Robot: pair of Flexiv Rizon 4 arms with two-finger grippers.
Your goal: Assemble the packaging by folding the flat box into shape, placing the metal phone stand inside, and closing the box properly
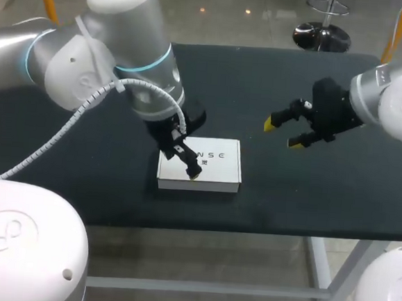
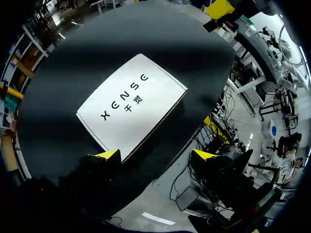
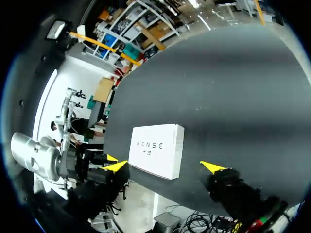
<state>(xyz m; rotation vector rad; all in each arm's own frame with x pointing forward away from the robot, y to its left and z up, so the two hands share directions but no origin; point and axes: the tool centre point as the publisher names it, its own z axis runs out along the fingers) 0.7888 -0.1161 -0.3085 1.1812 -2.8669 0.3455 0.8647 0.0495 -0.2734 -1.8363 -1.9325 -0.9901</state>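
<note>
Head view: the closed white box (image 1: pixel 213 167) lies long side across the table (image 1: pixel 309 194). The left jaws, nearer, hang spread open over its near edge; the right jaws, also released, hover well apart to its right.

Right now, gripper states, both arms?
Left gripper: open, holding nothing, one finger over the box's near edge.
Right gripper: open, empty, apart from the box.

Robotics lab — left arm (image 1: pixel 118 46), right arm (image 1: pixel 393 96) over black-topped table (image 1: pixel 262 79) on metal frame (image 1: pixel 322 272).
</note>
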